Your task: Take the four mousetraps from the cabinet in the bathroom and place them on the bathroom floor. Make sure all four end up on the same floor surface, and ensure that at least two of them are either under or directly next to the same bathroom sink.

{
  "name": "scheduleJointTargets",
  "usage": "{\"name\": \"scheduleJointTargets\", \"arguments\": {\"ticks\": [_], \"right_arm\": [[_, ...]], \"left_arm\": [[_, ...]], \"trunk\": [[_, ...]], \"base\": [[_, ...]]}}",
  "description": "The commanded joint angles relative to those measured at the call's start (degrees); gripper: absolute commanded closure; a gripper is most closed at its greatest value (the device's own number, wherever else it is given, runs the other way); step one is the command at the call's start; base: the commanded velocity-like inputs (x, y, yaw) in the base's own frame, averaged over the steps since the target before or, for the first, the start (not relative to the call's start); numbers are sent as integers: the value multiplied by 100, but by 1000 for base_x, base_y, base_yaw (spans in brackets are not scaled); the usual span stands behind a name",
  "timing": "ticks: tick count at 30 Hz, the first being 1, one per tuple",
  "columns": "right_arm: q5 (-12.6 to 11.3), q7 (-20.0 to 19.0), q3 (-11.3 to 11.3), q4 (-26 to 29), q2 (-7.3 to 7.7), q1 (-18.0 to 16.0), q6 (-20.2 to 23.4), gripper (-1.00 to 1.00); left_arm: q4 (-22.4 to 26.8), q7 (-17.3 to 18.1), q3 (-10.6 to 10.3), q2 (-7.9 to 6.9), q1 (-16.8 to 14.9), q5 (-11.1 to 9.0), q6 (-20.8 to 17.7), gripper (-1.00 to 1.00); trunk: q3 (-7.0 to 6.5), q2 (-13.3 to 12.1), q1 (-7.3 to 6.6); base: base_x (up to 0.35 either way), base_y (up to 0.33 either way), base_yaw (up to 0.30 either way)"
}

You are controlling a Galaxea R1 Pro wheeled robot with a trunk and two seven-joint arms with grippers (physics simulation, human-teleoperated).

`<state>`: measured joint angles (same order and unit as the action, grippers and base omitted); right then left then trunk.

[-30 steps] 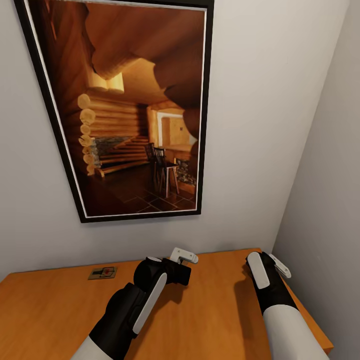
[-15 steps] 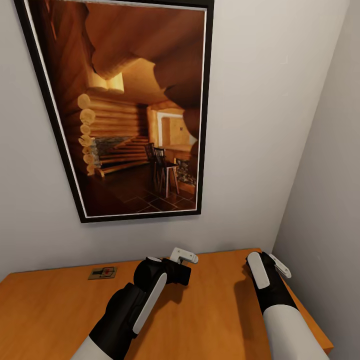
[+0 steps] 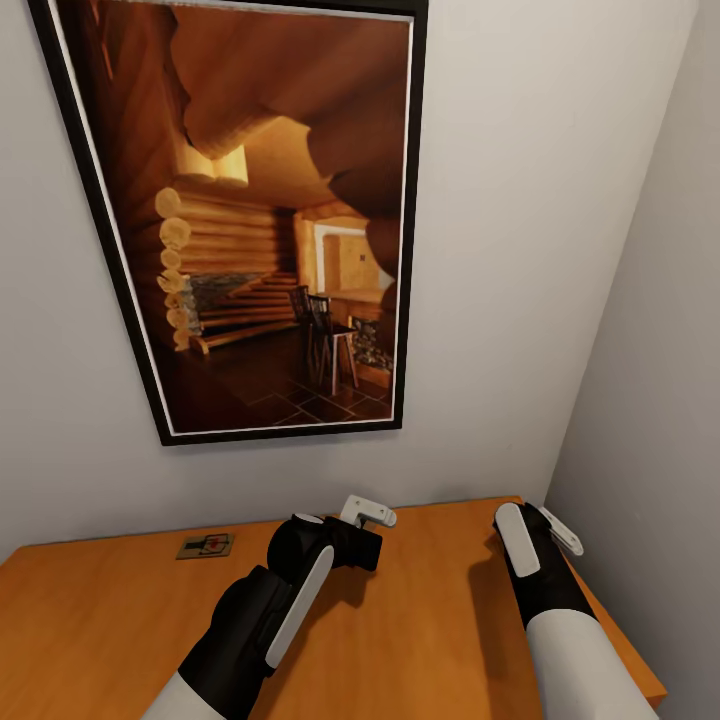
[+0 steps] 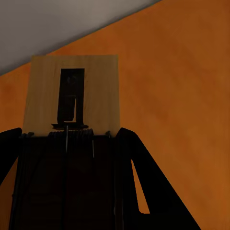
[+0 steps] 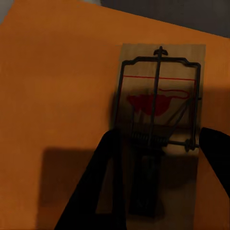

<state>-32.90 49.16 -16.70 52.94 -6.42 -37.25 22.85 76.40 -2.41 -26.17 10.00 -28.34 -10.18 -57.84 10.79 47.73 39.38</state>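
A tan mousetrap (image 3: pixel 205 546) lies on the orange cabinet top (image 3: pixel 420 610) near the wall, left of my left arm. My left gripper (image 3: pixel 366 517) hovers over the middle of the top. In the left wrist view the left gripper (image 4: pixel 69 134) is shut on a second mousetrap (image 4: pixel 43 91), whose board sticks out past the dark fingers (image 4: pixel 132 163). My right gripper (image 3: pixel 540 527) is low near the cabinet's right end. In the right wrist view the right gripper (image 5: pixel 160 139) has its fingers (image 5: pixel 108 163) pressed on both long edges of a third mousetrap (image 5: pixel 160 62) with a red spot.
A large black-framed picture (image 3: pixel 270 220) of a log interior hangs on the white wall behind the cabinet. A second wall (image 3: pixel 650 400) closes the corner just right of the cabinet's right edge (image 3: pixel 620 640).
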Motion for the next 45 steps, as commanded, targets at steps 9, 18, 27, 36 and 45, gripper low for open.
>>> {"name": "scheduleJointTargets", "arguments": {"ticks": [9,18,27,36,45], "right_arm": [[3,25,-18,-120,1,-2,70,100],[3,-16,-18,-121,1,-2,82,100],[3,-29,-18,-120,1,-2,95,100],[3,-34,-18,-118,0,-2,96,100],[3,-38,-18,-117,1,-2,126,100]], "left_arm": [[7,-23,-2,0,-5,-19,-26,100],[7,-23,-2,0,-5,-19,-26,100],[7,-23,-2,0,-5,-19,-26,100],[7,-23,-2,0,-5,-19,-26,100],[7,-21,-2,0,-5,-19,-26,100]], "trunk": [[11,6,2],[11,6,2],[11,6,2],[11,6,2],[-61,-155,-86]], "base": [[0,0,0],[0,0,0],[0,0,0],[0,0,0],[0,0,0]]}}
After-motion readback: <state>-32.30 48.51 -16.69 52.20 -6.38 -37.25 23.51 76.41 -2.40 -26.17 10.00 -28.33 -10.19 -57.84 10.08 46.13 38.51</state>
